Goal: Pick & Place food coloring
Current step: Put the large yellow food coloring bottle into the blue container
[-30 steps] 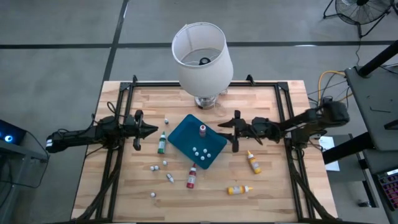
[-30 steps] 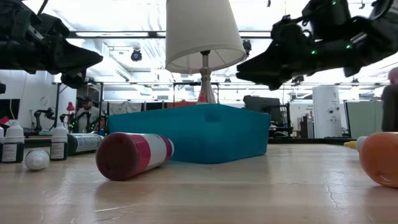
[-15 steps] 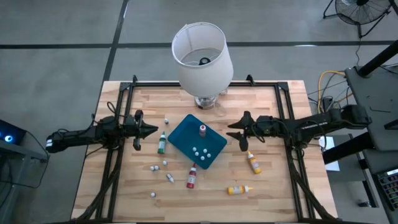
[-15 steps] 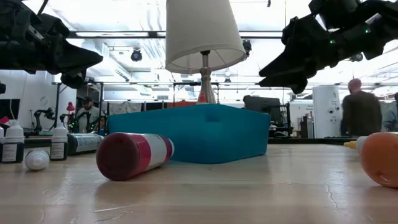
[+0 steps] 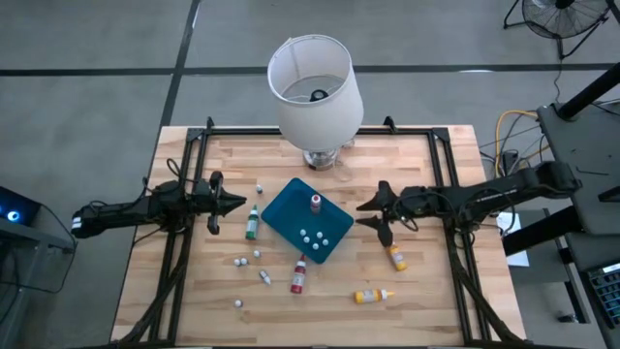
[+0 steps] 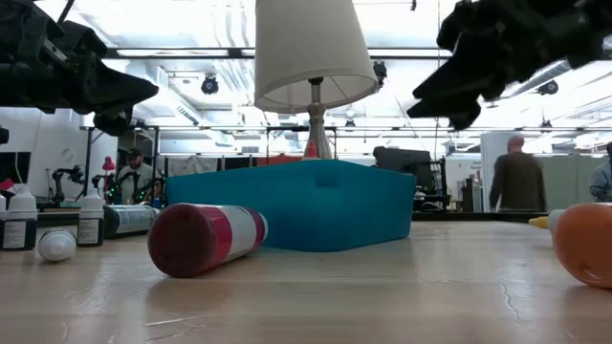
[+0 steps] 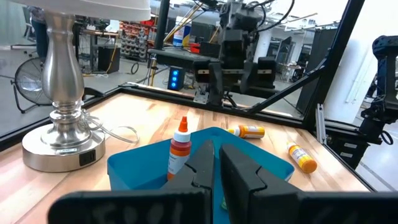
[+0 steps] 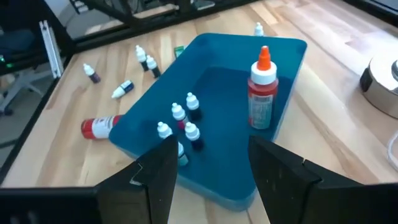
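Note:
The food coloring bottles are scattered. A red one [image 8: 261, 93] stands upright in the teal tray [image 5: 291, 208] beside several tiny bottles [image 8: 180, 124]. A green one [image 5: 252, 223] lies left of the tray, and a red one [image 5: 299, 275] lies on its side in front of it. Two orange-yellow ones [image 5: 395, 255] [image 5: 372, 295] lie to the right. My right gripper [image 5: 361, 213] hovers open just right of the tray, above the table, with nothing between its fingers. My left gripper [image 5: 232, 205] waits shut at the left, level, pointing at the tray.
A lamp with a white shade [image 5: 315, 85] stands on a metal base [image 7: 59, 137] at the far middle, close behind the tray. Small loose bottles [image 5: 258, 254] dot the wood left of and in front of the tray. A black frame [image 5: 441, 165] borders the table.
My right gripper has shifted slightly right and toward the table's front edge, just right of the tray, and turned a little, keeping its height. It stayed open and holds nothing. The bottles and the tray have kept still.

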Controlling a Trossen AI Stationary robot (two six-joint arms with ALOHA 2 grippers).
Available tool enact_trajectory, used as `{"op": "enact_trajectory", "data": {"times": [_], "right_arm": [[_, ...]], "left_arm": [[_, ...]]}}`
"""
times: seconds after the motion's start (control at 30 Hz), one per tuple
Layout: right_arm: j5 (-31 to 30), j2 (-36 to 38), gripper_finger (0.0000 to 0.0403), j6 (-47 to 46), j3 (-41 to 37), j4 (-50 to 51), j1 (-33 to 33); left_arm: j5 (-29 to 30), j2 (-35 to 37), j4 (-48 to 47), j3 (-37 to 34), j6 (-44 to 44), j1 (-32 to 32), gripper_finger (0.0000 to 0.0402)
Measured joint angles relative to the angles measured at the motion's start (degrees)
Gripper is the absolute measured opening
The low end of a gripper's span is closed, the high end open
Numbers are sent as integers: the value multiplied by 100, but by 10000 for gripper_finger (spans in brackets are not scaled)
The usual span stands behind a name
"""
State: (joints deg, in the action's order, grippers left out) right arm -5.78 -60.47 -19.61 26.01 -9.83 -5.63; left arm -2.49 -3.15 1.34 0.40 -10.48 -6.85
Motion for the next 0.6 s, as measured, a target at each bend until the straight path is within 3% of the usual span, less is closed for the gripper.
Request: {"op": "enact_trajectory", "data": {"times": [0.37,0.6], "right_arm": [[-7,-2,185,-587,1425,2533,-101],[4,-47,185,-1159,1864,3508,-265]], "left_arm": [[1,0,-1,0,0,0,0],[1,1,-1,0,-1,-1,0]]}}
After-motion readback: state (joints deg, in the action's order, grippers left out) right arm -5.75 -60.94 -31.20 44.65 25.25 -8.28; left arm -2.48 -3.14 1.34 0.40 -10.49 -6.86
